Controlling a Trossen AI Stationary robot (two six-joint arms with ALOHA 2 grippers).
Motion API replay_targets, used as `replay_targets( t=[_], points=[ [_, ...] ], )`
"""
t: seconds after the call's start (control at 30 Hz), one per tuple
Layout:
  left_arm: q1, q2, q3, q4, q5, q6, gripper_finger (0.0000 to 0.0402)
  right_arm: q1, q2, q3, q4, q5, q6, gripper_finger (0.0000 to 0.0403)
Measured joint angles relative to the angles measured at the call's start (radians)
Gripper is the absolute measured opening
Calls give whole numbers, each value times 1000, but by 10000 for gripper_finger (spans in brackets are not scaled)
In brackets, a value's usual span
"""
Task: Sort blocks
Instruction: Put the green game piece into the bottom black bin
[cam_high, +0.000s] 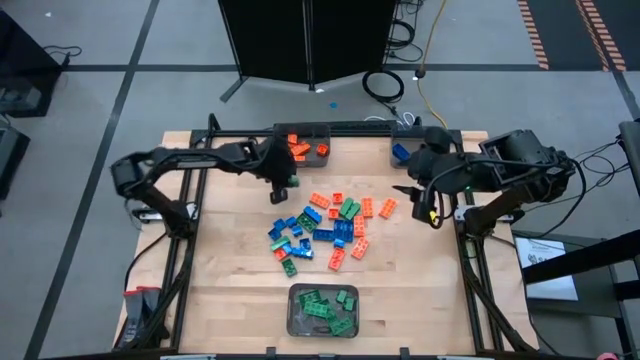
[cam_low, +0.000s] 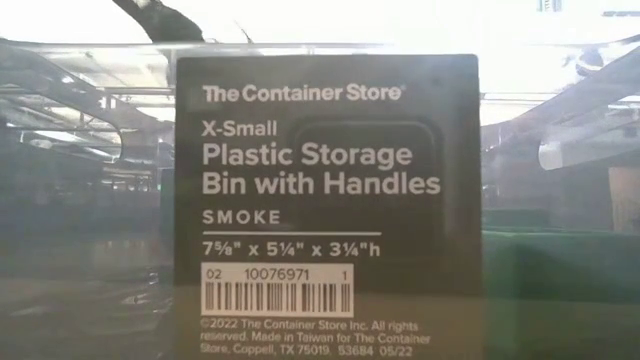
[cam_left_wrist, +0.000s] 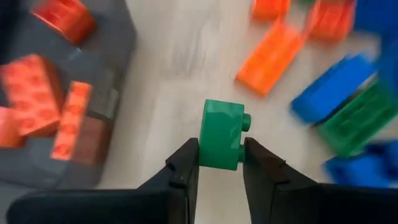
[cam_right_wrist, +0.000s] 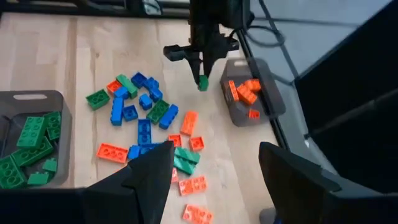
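Observation:
A loose heap of orange, green and blue blocks lies on the middle of the wooden table. My left gripper is shut on one small green block and hangs just in front of the bin with orange blocks at the far edge. The right wrist view shows that green block at the fingertips, above the wood. My right gripper is open with nothing between its fingers, raised over the table's right side. My left gripper pinches the green block between its two fingers, one on its studded top and one on its underside. Only the fingertips are on it. The fingers slant down from the table's left. The block hangs clear of the table, its studs facing sideways.
A bin with green blocks stands at the near edge, and a bin with blue blocks at the far right. In the low view a bin's label fills the picture. Bare wood lies left and near-left of the heap.

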Motion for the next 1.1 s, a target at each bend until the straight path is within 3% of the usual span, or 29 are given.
replay_targets(
  t=[0.17,0.37,0.5,0.77,1.1],
  points=[
    [-34,-190,30,72,16,-266,79,0,7,0,116,7,-136,231],
    [-80,-398,32,447,51,-710,79,0,69,0,354,135,-459,231],
    [-126,-466,33,675,57,-885,79,0,123,0,584,183,-723,231],
    [-248,-478,31,891,-22,-993,79,-11,225,0,953,180,-1102,231],
    [-355,-460,31,932,-118,-974,79,-56,296,0,1107,174,-1170,231]
  ],
)
